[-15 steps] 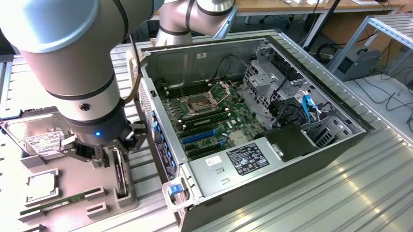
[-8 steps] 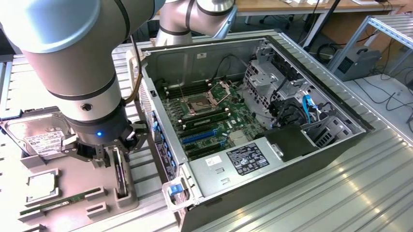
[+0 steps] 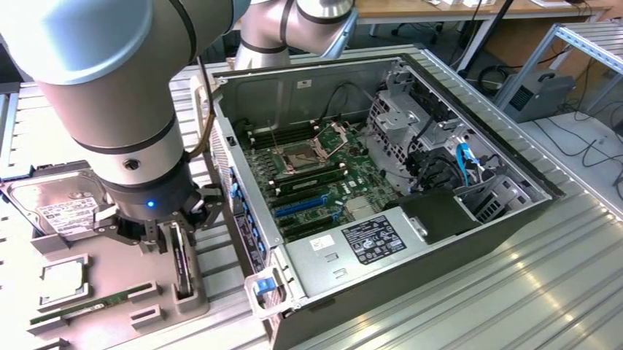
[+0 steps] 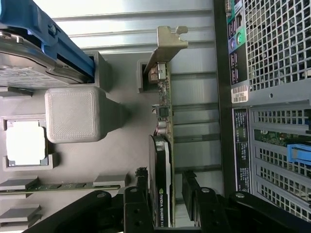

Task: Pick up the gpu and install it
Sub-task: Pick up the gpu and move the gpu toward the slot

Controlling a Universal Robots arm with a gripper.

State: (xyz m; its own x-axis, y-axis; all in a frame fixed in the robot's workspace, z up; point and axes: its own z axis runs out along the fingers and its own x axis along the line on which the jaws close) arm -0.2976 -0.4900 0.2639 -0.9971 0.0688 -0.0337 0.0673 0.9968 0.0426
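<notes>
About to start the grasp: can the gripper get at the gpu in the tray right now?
Probably yes: the open gripper straddles the upright gpu in the gray tray, and nothing sits between them.

My fingers (image 4: 142,204) straddle the gpu (image 4: 160,165) in its grey tray (image 4: 126,160).
The card stands on edge in a slot, with its silver bracket (image 4: 167,41) at the end away from me. One finger sits just beside the black fan face and the other stands off with a gap. The perforated computer case (image 4: 277,48) flanks one side. A CPU (image 4: 25,143), a memory stick (image 4: 58,186) and a hard drive (image 4: 24,65) lie on the other.
</notes>
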